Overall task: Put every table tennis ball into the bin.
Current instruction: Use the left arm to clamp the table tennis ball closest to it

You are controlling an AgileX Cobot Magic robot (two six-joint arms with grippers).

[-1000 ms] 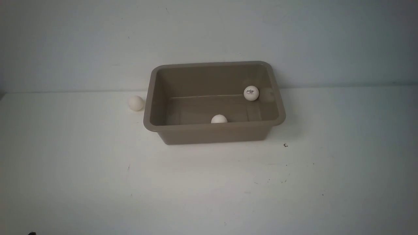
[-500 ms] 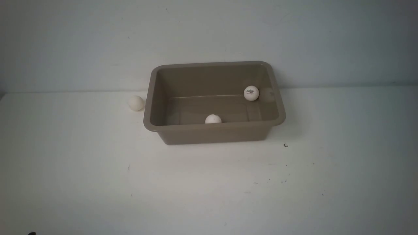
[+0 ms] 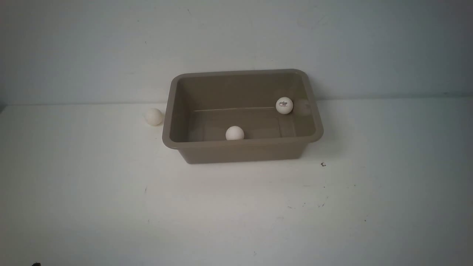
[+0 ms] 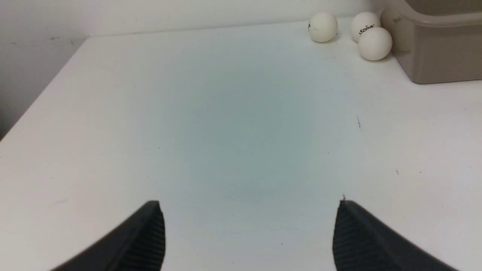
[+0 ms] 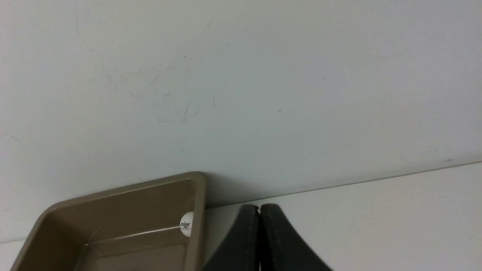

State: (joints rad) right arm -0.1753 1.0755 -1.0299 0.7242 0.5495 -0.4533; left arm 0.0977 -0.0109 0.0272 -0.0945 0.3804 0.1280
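Bin: stands open side up on the table, close to the back wall.
Balls inside: printed ball in the far right corner; plain ball near the front wall.
Balls outside: the front view shows one loose ball just beside the bin's left wall. The left wrist view shows three there: speckled ball, lettered ball and white ball. The number outside cannot be settled.
Left gripper: jaws wide apart, empty, low over bare table, well apart from the balls.
Right gripper: jaws pressed together with nothing between them, outside the bin's right end.
Risk, roll-away: a fingertip touching a ball before the jaws close likely sends it across the smooth table.
Risk, crowding: balls lying close together leave little finger room, so gripping one may scatter the others.
Risk, bin wall: a finger lowered next to the wall may catch the rim and shift the bin.
Risk, squeeze: an off-centre grip may squirt the ball out.
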